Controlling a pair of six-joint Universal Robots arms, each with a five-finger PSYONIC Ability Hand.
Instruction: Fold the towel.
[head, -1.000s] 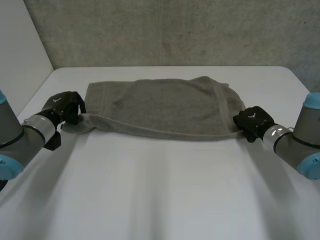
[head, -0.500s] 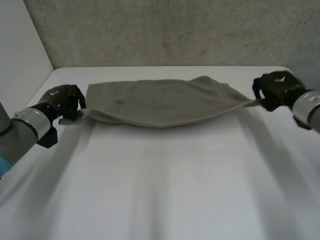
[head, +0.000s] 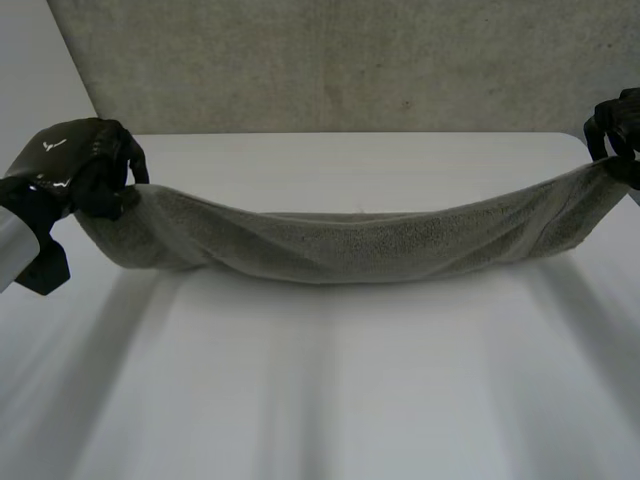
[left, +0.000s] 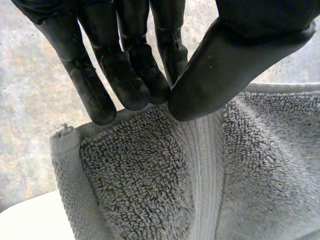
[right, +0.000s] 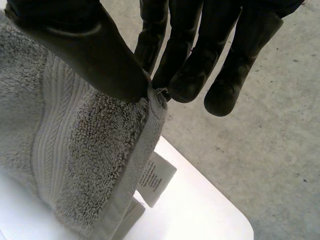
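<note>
A grey terry towel (head: 350, 245) hangs in a sagging band across the white table (head: 330, 380), lifted at both ends. My left hand (head: 75, 170) is shut on its left end; the left wrist view shows the thumb and fingers (left: 130, 80) pinching the towel's top edge (left: 150, 165) near a corner. At the view's far right, my right hand (head: 618, 125) is shut on the other end. In the right wrist view its thumb (right: 85, 45) and fingers pinch the towel's corner (right: 85, 140), and a white label (right: 156, 179) hangs below.
A grey concrete wall (head: 330, 60) rises behind the table's far edge. A pale panel (head: 40, 70) stands at the left. The table's corner (right: 200, 210) lies under my right hand, with grey floor (right: 280, 150) beyond it.
Both hands have risen and moved apart, lifting the towel's ends off the table. The towel, which lay flat, now hangs stretched between them and sags in the middle.
</note>
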